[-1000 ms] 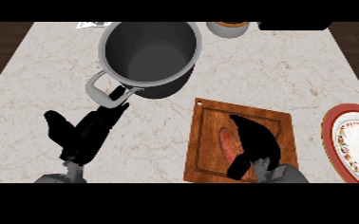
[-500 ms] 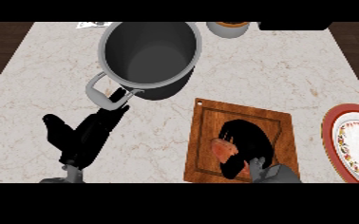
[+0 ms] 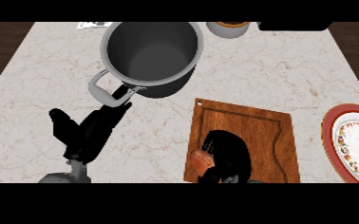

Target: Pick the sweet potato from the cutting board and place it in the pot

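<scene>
Most of the sweet potato was hidden under the right hand, whose fingers curled round it; only an orange end showed at the hand's left edge, so its long axis and the way it pointed could not be made out. It lay at the near left part of the board, and whether it touched the wood or was lifted off it could not be told. The right forearm was cut off at the lower edge. The left hand had its fingers at the pot handle. A plate was cut off at the right edge.
</scene>
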